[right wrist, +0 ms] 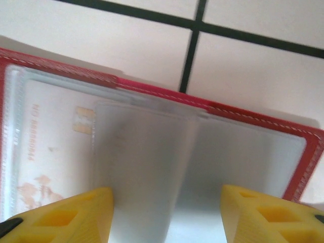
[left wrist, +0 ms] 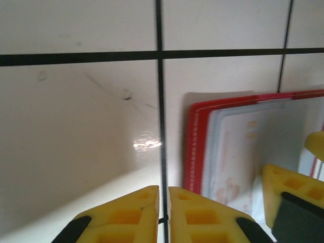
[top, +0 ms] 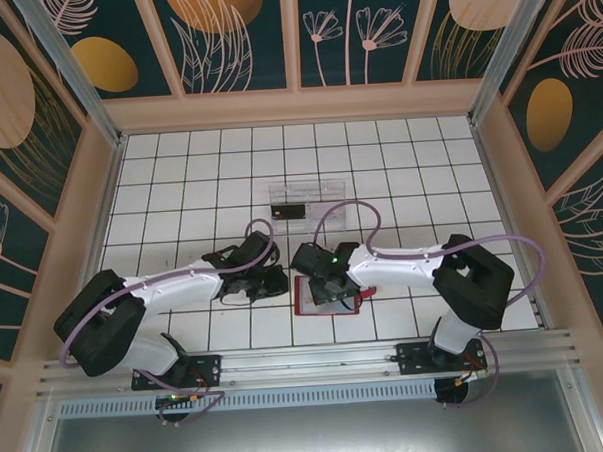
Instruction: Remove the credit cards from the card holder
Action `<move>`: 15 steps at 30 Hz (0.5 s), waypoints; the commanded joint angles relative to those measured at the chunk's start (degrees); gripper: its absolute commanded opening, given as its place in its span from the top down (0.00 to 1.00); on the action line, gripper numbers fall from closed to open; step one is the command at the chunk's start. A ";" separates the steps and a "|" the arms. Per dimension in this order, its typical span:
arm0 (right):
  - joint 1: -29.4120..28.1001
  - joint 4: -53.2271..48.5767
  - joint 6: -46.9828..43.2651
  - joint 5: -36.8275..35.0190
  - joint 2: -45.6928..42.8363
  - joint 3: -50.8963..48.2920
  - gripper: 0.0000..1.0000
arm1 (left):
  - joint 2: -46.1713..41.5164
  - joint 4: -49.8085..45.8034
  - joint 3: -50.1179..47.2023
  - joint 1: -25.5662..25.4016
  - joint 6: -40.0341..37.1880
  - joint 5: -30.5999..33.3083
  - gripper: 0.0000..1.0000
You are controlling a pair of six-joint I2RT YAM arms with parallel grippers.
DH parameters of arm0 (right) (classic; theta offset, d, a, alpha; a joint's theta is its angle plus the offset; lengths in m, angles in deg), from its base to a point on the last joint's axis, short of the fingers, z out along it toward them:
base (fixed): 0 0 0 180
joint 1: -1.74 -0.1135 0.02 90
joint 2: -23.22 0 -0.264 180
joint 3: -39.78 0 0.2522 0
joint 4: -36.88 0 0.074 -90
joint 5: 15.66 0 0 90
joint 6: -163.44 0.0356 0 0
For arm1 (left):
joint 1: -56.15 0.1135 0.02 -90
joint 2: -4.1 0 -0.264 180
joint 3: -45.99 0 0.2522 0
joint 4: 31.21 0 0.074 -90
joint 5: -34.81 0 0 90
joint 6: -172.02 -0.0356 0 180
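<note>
At the near edge of the table (top: 399,172): both arm bases, with each arm folded inward toward the middle tiles.

1. Left gripper (left wrist: 163,191). Its yellow fingers are pressed together on nothing. It sits low over bare tile, just beside the 9 o'clock edge of the card holder (right wrist: 152,83). On the move, by the look of it.

2. Right gripper (right wrist: 167,197). Its fingers are partly open and pinch nothing. It points down directly over the card holder, with one finger on each side of a clear sleeve (right wrist: 147,152).

3. Card holder. It is red and lies open and flat on the centre tiles, pockets facing up.
   - A pale card (right wrist: 50,147) with a chip sits behind plastic in the pocket toward 9 o'clock in the right wrist view. It is not yet out.
   - The sleeve between the fingers is blurred, so I cannot tell whether it holds another card.

4. Clear tray (top: 320,190). It stands at 12 o'clock from the holder, well apart from it.

5. Dark card (top: 287,211). It lies at the tray's 7 o'clock corner. It is probably resting in the tray, but it is too small here to be sure.

Status, as judged: partly done. One card is out of the holder and at least one remains inside. The right gripper is placed to work the sleeves, and no card is gripped at present.
</note>
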 commanded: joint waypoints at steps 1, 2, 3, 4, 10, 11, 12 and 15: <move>0.79 -0.70 1.96 -1.18 -2.86 -2.31 0.43 | 1.68 0.79 2.37 -1.09 -1.35 -2.46 0.87; 1.09 -0.30 2.00 -0.86 -3.24 -2.94 0.42 | 2.35 1.06 2.91 -1.60 -1.38 -3.04 0.87; 1.23 -0.01 2.00 -0.73 -3.52 -3.47 0.43 | 2.90 1.16 3.46 -2.07 -1.28 -3.55 0.87; 1.39 0.22 2.05 -0.50 -3.75 -3.90 0.43 | 3.61 1.45 4.06 -2.68 -1.16 -4.02 0.87; 2.17 1.17 2.62 -0.20 -6.11 -5.83 0.43 | 6.39 4.33 5.20 -4.48 0.52 -6.53 0.95; 2.40 1.39 2.66 0.02 -6.62 -6.24 0.43 | 6.70 4.57 5.20 -4.67 0.61 -6.71 0.96; 2.66 1.65 2.79 0.29 -7.29 -6.65 0.43 | 7.14 5.10 5.20 -4.89 0.83 -7.08 0.98; 3.47 2.45 2.86 0.93 -8.93 -7.78 0.43 | 8.74 6.06 5.44 -5.63 0.92 -8.04 0.99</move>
